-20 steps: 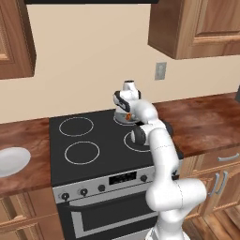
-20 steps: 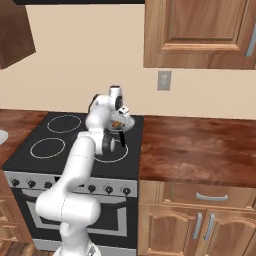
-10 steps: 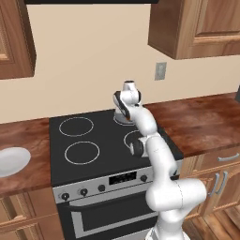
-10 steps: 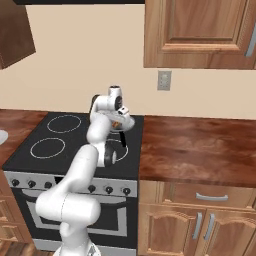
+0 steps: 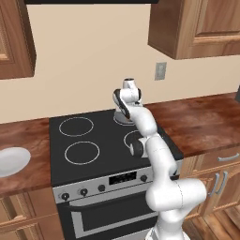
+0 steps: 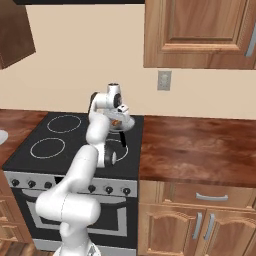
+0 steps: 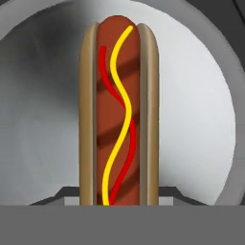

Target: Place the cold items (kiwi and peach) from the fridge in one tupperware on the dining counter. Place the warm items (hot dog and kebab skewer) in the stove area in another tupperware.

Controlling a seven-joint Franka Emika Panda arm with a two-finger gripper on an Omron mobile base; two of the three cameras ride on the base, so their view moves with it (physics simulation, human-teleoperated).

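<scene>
The hot dog [image 7: 118, 110], a brown sausage in a tan bun with red and yellow stripes, lies in a round grey pan [image 7: 201, 95] on the back right burner of the stove area [image 5: 93, 140]. My gripper [image 7: 118, 194] points down onto it. Its dark fingertips [image 7: 67, 194] press against the bun from both sides, so it is shut on the hot dog. From the left base view the gripper [image 5: 123, 111] sits low over the pan [image 5: 124, 120]. In the right base view a bit of orange hot dog [image 6: 115, 121] shows between the fingers.
Reddish wood countertops [image 5: 201, 117] flank the black cooktop. A white plate [image 5: 11, 160] lies on the left counter. Wall cabinets [image 6: 200, 32] hang above, and a wall outlet [image 5: 161, 71] is behind the right counter. The front burners [image 5: 82, 152] are bare.
The jaws have closed from wide open onto the hot dog's bun. The arm's elbow has sunk lower and the hand has stayed over the pan.
</scene>
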